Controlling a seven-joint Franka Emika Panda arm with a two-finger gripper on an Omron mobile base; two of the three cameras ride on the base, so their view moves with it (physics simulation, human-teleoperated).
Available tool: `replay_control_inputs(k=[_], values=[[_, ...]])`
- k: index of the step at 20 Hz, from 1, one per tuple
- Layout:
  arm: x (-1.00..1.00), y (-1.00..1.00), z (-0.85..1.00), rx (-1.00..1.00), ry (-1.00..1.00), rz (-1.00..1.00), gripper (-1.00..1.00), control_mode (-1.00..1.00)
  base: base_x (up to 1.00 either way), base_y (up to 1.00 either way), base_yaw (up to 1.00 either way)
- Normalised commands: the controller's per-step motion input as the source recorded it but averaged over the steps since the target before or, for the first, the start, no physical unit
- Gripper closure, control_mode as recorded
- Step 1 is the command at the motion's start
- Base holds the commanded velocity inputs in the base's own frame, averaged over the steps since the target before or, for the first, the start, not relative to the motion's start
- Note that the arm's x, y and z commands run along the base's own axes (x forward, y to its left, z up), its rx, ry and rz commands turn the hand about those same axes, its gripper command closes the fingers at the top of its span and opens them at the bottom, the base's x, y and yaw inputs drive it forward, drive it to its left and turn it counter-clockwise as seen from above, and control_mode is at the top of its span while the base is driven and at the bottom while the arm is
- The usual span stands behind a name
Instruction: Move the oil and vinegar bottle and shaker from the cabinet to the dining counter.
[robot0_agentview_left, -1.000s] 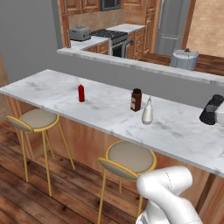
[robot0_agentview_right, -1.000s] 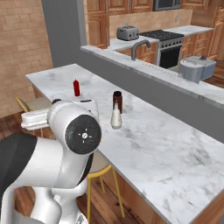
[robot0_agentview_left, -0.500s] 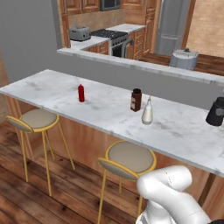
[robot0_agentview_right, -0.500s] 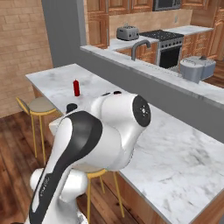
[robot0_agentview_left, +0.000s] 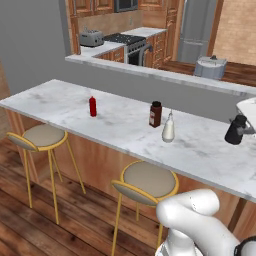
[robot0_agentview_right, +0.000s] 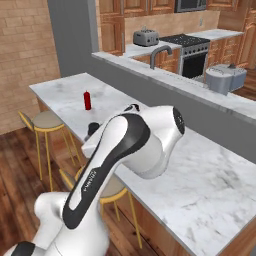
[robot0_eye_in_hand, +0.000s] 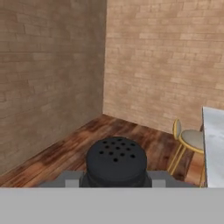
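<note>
Black tapered shaker (robot0_agentview_left: 236, 130) sits in the gripper (robot0_agentview_left: 243, 131), jaws clenched on its body, held upright in the air out in front of the long white-grey marble counter (robot0_agentview_left: 115, 122) at the edge of the left base view. Hand view looks down the shaker's long axis onto its perforated rounded cap (robot0_eye_in_hand: 116, 161), which sits right between the grey finger tips, so it is centred in the grasp, axis vertical. Pale grey-white pear-shaped oil and vinegar bottle (robot0_agentview_left: 168, 128) already stands on the counter, well to the left of the held shaker, just beside the dark brown black-capped jar (robot0_agentview_left: 155, 114); small red bottle (robot0_agentview_left: 92, 106) further left. My read: the coming move is sideways in over the counter, then down, floor directly under the shaker base, nothing close enough to knock over. The base doesn't touch the counter yet.
</note>
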Motion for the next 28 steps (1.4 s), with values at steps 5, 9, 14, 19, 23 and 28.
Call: replay_control_inputs(k=[5,9,14,19,23,28], values=[[0.34,-0.13,-0.25,0.00,0.00,-0.03,1.00,-1.00,0.00,0.00,0.00],[0.30,-0.04,-0.35,-0.03,0.00,-0.16,1.00,-1.00,0.00,0.00,0.00],[0.34,0.00,-0.29,-0.08,0.00,-0.24,1.00,-1.00,0.00,0.00,0.00],[0.30,0.00,-0.31,-0.06,0.00,-0.21,1.00,-1.00,0.00,0.00,0.00],[0.36,-0.12,-0.28,0.00,0.00,-0.02,1.00,-1.00,0.00,0.00,0.00],[0.33,-0.16,-0.29,0.00,0.00,0.00,1.00,-1.00,0.00,0.00,0.00]])
